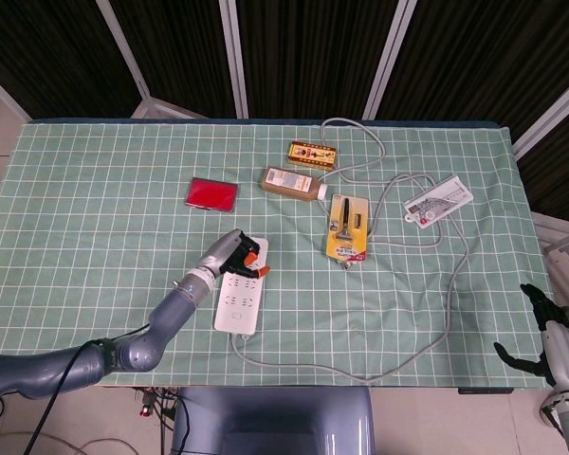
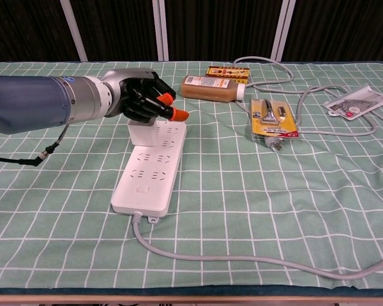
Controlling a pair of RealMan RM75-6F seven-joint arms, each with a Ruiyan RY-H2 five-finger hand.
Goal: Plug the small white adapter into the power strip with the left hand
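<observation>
The white power strip (image 1: 240, 301) (image 2: 150, 171) lies lengthwise on the green checked cloth, its grey cable (image 2: 242, 258) leaving at the near end. The small white adapter (image 2: 142, 134) stands upright on the strip's far end. My left hand (image 1: 233, 256) (image 2: 139, 100) sits on top of it with its dark fingers closed and pressing on the adapter's upper part, which is hidden; the orange fingertips (image 2: 178, 115) point right. My right hand (image 1: 548, 334) hangs off the table's lower right corner in the head view, fingers apart and holding nothing.
A red case (image 1: 211, 193) lies behind the strip. A brown bottle (image 1: 291, 181), a yellow-red box (image 1: 311, 153), a yellow blister pack (image 1: 347, 227) and a white card package (image 1: 437, 201) lie at the back right, with the grey cable (image 1: 450, 284) looping around them.
</observation>
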